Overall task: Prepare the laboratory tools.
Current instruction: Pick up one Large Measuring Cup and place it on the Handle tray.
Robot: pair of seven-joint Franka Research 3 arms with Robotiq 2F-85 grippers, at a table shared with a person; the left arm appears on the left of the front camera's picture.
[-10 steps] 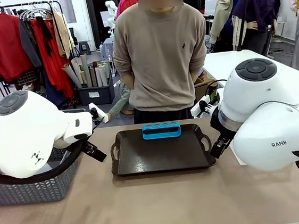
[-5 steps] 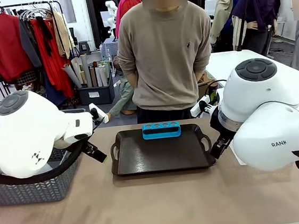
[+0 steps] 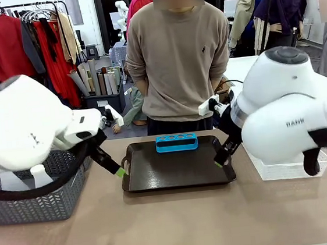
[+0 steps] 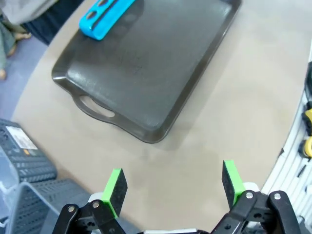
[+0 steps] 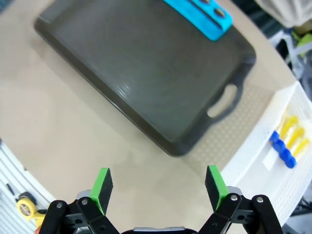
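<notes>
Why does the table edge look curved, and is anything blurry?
Left wrist view: the wide lens bows the table edge; the dark tray looks sharp. Right wrist view: tray and blue rack look slightly smeared. Front view: even light, soft sheen on the tray.

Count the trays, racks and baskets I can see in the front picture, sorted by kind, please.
Dark tray: 1
Blue rack on the tray: 1
Grey basket: 1
White basket: 1
Total: 4
</notes>
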